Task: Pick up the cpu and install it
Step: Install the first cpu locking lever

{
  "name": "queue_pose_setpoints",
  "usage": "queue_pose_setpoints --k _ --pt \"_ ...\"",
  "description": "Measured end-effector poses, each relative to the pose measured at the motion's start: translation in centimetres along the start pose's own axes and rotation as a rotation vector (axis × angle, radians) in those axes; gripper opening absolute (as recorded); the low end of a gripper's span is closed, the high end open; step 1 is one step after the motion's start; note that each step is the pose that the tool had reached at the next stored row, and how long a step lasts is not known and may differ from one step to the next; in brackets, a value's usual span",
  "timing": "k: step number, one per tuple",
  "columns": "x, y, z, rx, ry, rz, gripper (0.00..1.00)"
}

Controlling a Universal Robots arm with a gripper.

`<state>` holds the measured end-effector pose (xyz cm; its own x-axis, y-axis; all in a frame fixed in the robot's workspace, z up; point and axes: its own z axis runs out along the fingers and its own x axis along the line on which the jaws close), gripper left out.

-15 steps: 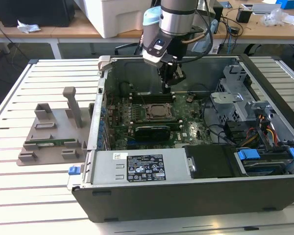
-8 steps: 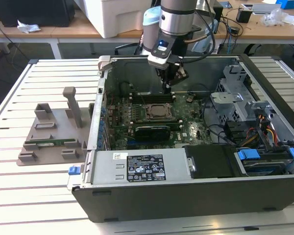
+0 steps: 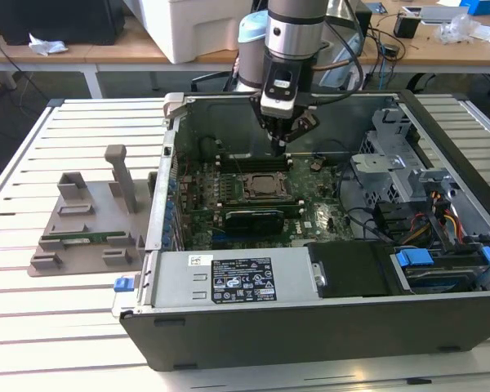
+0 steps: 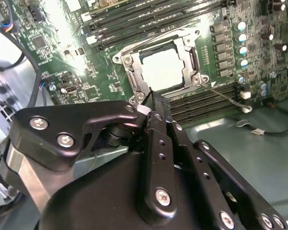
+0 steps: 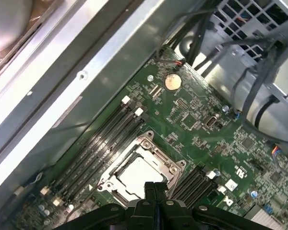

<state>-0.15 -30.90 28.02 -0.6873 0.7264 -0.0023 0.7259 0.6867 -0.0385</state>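
Hovering above the socket [image 4: 191, 57], gripper [image 3: 279, 149] had jaws pressed together (nothing pinched). Inside the socket lay the cpu [image 4: 162, 67].

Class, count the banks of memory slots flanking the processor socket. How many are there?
2. The first bank lies between the socket and the case wall; the second bank lies on the socket's opposite side, its end behind the hand.

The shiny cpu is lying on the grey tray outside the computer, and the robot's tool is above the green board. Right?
Not quite. The cpu lies in the socket on the green motherboard, not on the grey tray, as the second wrist view shows. The tool is above the motherboard.
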Motion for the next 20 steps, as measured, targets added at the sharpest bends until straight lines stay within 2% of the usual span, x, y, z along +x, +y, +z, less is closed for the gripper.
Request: queue_pose_setpoints --k 6,9,18,20 --pt "0.00 0.00 0.00 -0.0002 -0.0028 -0.074 0.11" --pt "0.00 0.01 0.01 -0.0004 -0.0057 -0.148 0.11" --pt "0.00 0.01 0.00 -0.0007 -0.0107 -0.276 0.11" --pt "0.00 0.01 0.00 -0.0008 -0.0123 -0.320 0.11"
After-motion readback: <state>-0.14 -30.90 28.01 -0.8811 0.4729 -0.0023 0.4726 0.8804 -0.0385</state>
